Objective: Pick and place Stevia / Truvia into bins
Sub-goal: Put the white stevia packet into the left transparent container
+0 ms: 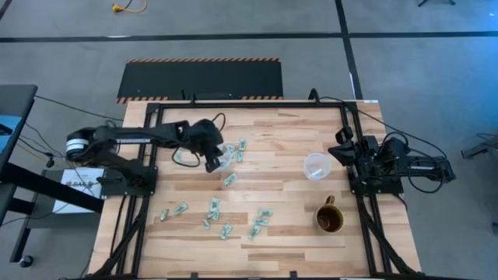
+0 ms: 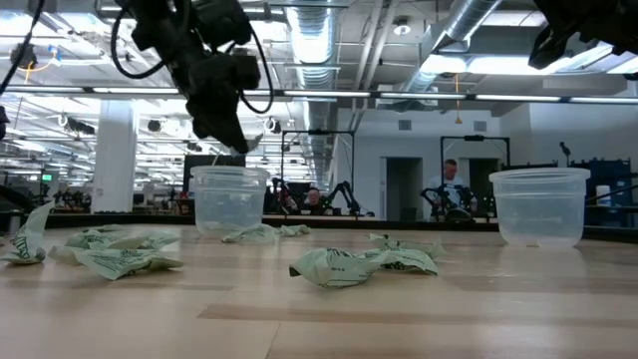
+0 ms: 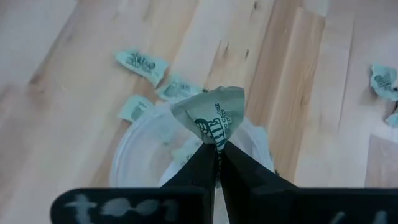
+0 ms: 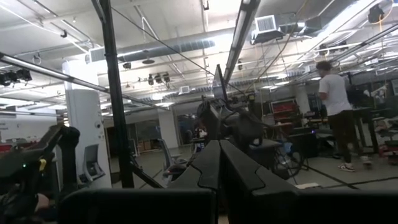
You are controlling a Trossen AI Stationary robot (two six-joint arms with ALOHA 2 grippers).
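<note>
On a wooden worktop, the left claw pinches a sachet above a bin, poised for release; the right claw is parked closed.

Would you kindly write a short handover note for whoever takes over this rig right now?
Left gripper: shut on a green-and-white sachet, held above the left clear cup.
Right gripper: shut, empty, parked at the table's right edge, pointing into the room.
Done: the left cup seems to hold at least one sachet already.
Left: release this one; many loose sachets lie on the table, several beside the left cup. The right clear cup looks empty. The brown mug is not a bin.
</note>
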